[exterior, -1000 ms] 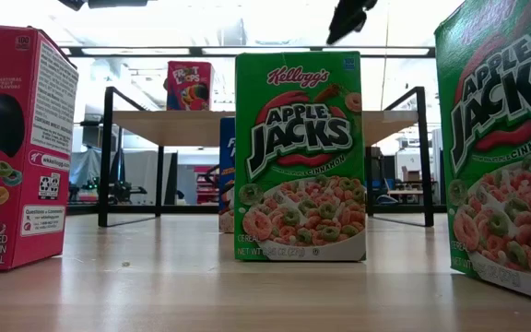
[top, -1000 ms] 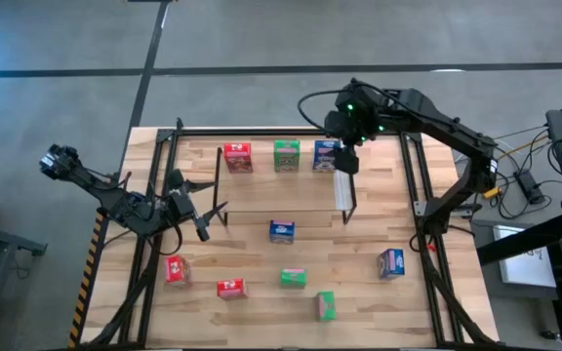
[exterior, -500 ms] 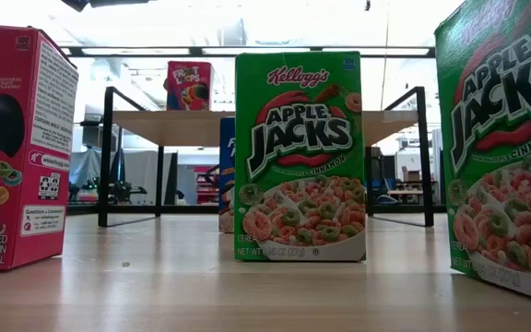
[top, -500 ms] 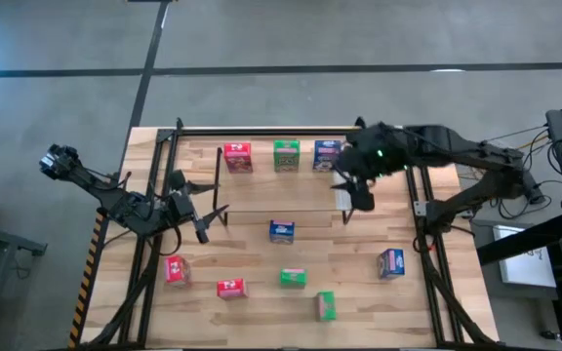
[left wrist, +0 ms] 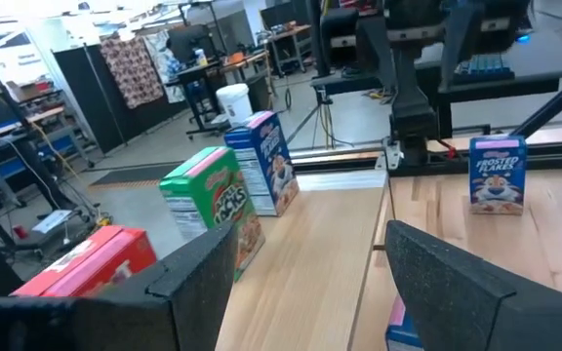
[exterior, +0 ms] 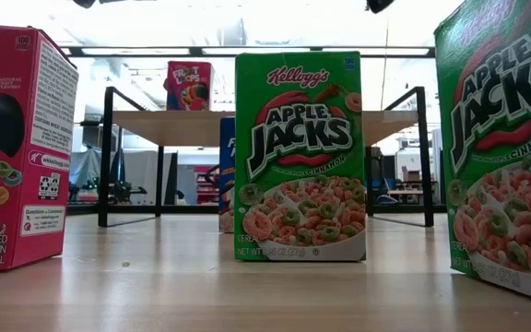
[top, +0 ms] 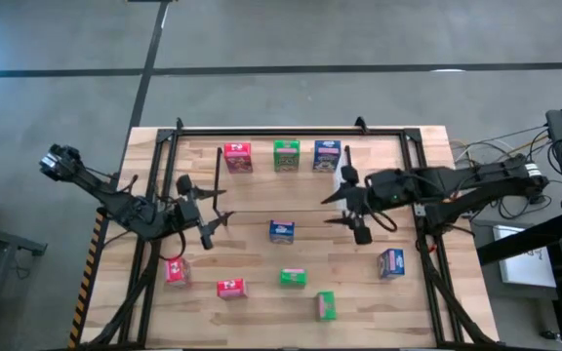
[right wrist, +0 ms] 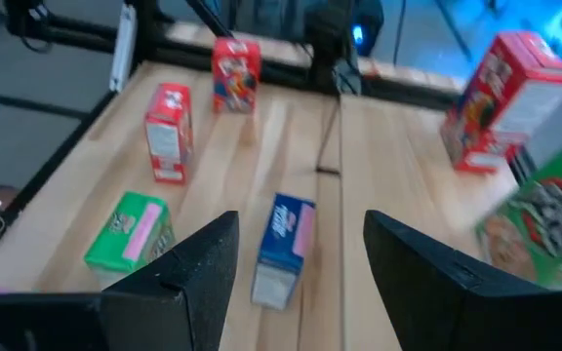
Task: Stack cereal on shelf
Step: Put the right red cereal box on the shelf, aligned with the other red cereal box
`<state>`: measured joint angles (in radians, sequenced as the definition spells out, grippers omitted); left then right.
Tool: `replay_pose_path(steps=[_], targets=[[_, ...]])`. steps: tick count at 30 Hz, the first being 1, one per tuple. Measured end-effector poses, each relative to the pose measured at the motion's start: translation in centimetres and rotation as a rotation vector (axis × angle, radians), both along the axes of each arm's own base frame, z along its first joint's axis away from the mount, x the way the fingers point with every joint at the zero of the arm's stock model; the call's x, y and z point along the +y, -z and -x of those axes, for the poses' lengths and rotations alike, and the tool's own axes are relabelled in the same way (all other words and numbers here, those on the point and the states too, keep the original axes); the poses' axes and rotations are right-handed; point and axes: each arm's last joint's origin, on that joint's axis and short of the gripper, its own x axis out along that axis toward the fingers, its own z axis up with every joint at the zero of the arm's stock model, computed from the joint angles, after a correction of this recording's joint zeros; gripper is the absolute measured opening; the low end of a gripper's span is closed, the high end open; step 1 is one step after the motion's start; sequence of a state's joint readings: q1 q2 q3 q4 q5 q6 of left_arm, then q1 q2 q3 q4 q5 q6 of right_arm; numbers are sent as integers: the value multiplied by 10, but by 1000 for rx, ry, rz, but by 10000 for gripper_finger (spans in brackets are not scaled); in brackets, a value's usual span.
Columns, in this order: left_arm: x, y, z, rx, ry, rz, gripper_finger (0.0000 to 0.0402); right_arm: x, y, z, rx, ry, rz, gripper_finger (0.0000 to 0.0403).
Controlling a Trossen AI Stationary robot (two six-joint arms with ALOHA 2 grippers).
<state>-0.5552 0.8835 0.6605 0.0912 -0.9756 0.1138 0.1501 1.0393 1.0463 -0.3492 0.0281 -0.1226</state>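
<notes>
Three cereal boxes stand on the shelf at the far side; six remain on the table. The right gripper, jaws open and empty, hovers right of the loose blue box. The left gripper waits open, empty, left of centre. Advice: straddle the box squarely before closing.

Lighting: bright and even from overhead; ceiling panels blow out white in the low view. Shadows: soft and short on the table. Glare: blue patch at the high view's left edge. Focus: nearest green box slightly soft. Blur: right wrist view smeared; left wrist view sharp.
</notes>
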Motion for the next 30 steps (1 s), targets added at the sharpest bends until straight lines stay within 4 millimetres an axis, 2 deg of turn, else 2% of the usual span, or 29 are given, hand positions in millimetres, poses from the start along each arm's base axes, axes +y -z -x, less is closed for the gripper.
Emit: replay_pose_path(steps=[10, 19, 24, 30], targets=[[-7, 4, -11, -9, 1, -10, 245, 5, 52, 14, -198, -36, -17, 210], [-14, 0, -21, -49, 29, 11, 245, 4, 77, 26, -352, -84, 7, 210], [-23, -6, -36, -28, 56, 3, 245, 3, 78, 33, -420, -114, 22, 210], [-41, -6, -50, 134, 76, -36, 245, 2, 75, 45, -457, -162, -5, 210]])
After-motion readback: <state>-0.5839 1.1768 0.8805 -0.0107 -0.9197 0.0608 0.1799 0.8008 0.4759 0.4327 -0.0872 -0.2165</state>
